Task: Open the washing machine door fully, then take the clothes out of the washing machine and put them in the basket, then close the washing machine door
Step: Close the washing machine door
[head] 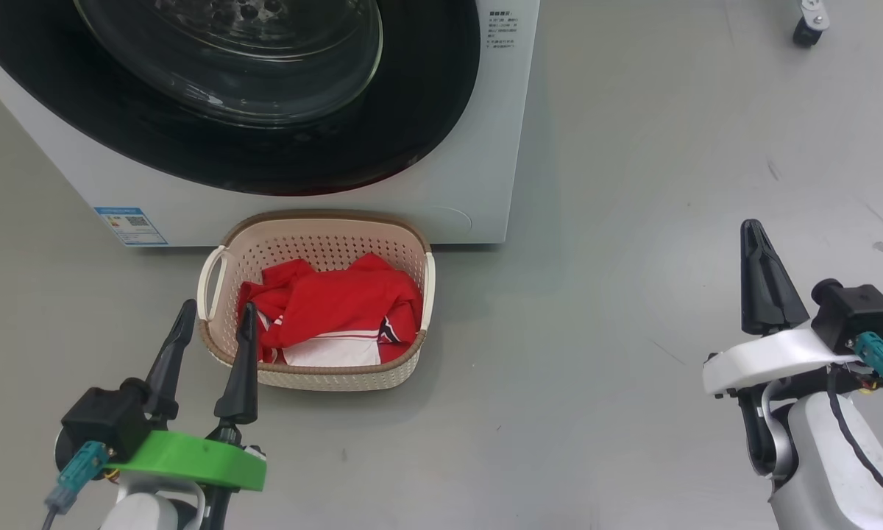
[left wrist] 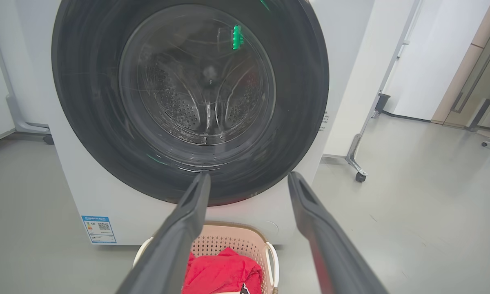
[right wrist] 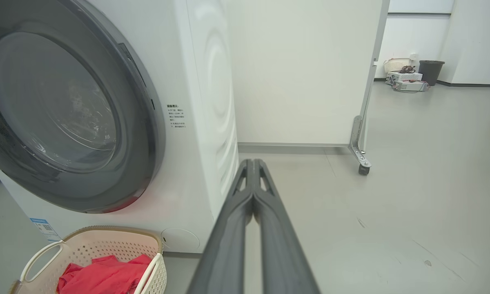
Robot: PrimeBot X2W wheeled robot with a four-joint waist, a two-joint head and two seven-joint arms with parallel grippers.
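Note:
The washing machine [head: 471, 169] stands at the top of the head view, and its round black door [head: 412, 110] lies flat against the front, closed. Red clothes [head: 338, 309] lie piled in the cream basket [head: 316, 234] on the floor before it. My left gripper [head: 217, 315] hovers open by the basket's near left corner, nothing between its fingers. Off to the right, above bare floor, my right gripper [head: 752, 230] is shut and holds nothing. The left wrist view looks straight at the door [left wrist: 302, 102], the basket [left wrist: 253, 241] and the clothes [left wrist: 220, 271]. The right wrist view also takes in the door [right wrist: 147, 134] and the basket [right wrist: 106, 239].
A white panel on a wheeled foot [right wrist: 363, 168] stands right of the machine. A bin and boxes [right wrist: 412, 75] sit far back in the room. A castor [head: 808, 29] shows at the top right of the head view. Grey floor spreads open to the right.

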